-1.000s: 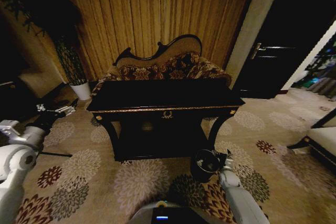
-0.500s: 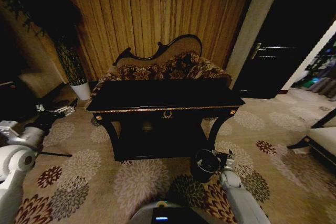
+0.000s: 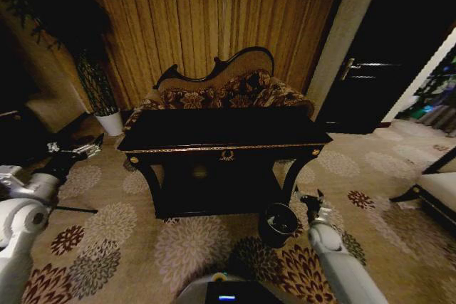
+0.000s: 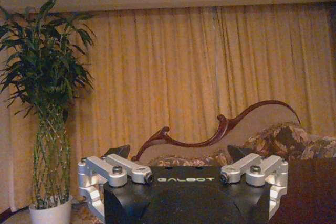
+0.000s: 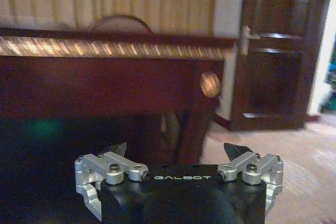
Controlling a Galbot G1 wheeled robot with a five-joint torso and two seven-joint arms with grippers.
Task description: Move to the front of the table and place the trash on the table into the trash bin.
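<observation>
The black table (image 3: pixel 221 135) with gold trim stands straight ahead, in front of the floral sofa (image 3: pixel 228 92). On its dark top I cannot make out the trash. The small dark trash bin (image 3: pixel 278 224) sits on the carpet by the table's right front leg. My right gripper (image 3: pixel 311 201) hangs open just right of the bin, empty. In the right wrist view the right gripper (image 5: pixel 176 149) faces the table's gold-edged front (image 5: pixel 105 48). Out at the far left my left gripper (image 3: pixel 75 153) is held open; in the left wrist view the left gripper (image 4: pixel 179 151) holds nothing.
A potted plant in a white pot (image 3: pixel 110 122) stands back left beside the curtain. A dark door (image 3: pixel 360 69) is at the back right, and a seat's edge (image 3: pixel 434 190) juts in at far right. Flowered carpet (image 3: pixel 178 247) lies between me and the table.
My right gripper has moved up and to the right, away from the bin's rim. The left arm and the view have barely shifted.
</observation>
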